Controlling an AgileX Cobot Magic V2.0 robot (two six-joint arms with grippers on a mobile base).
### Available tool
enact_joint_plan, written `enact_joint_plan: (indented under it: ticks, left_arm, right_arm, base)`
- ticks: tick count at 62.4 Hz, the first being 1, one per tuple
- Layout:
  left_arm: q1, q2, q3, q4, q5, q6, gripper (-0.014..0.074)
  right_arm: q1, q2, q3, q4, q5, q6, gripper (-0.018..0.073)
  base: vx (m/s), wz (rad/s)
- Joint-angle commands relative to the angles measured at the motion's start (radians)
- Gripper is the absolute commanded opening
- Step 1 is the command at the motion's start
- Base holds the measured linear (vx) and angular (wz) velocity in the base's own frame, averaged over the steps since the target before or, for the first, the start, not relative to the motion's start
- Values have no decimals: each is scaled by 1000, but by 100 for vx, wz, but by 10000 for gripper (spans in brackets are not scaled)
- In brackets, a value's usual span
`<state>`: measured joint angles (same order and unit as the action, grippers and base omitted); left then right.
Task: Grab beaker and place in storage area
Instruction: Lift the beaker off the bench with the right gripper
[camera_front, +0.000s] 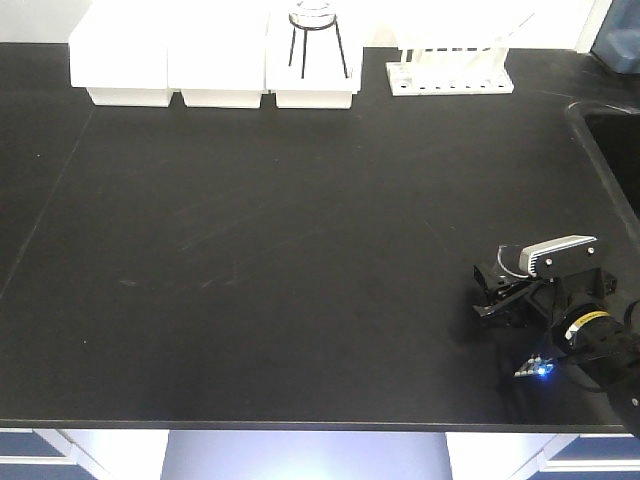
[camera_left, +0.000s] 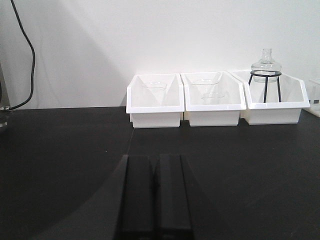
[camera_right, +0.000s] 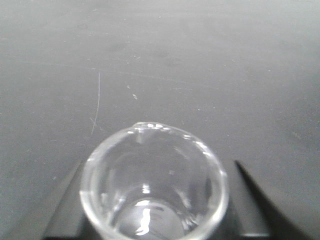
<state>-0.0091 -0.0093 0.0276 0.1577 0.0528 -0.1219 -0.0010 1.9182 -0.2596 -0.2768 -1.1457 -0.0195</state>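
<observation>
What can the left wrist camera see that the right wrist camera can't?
Only the left wrist view: three white bins, a flask on a black tripod in the rightmost one, and the left gripper, shut. Only the right wrist view: the clear beaker close up, between the fingers of the right gripper. Both show the black benchtop.

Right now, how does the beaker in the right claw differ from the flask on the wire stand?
The beaker has a wide open mouth with a pouring lip; the flask narrows to a slim neck above a round body. The beaker sits between the right claw fingers over bare black bench; the flask rests on a black wire stand inside the rightmost white bin. Both are clear glass and look empty.
</observation>
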Motion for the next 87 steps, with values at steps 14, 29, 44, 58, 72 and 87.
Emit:
enact_joint_plan:
  ticks: [14,29,44,58,72,87]
  left_arm:
    - [0,-15,-21,-1,-87,-8,-6]
    - [0,-15,-21,-1,-87,-8,-6]
    - [0,-15,-21,-1,-87,-8,-6]
    - [0,-15,-21,-1,-87,-8,-6]
    - [0,-15,-21,-1,-86,-8,-6]
    - [0,-15,-21,-1,-86,-8,-6]
  right_arm:
    - [-3,-27,-9,-10,-198,0,132]
    - [-3,-29,-8,-73,-198,1,41]
    - [-3,-63,-8,-92,-198,57,52]
    - [-3,-156,-8,-121,-196,96,54]
    - [-3,-265,-8,-148,-158,125,54]
    - [-3,-398,-8,-224,-17,206,58]
  base:
    - [0,0]
    - [0,0]
    - [0,0]
    - [0,0]
    - [0,0]
    - [0,0]
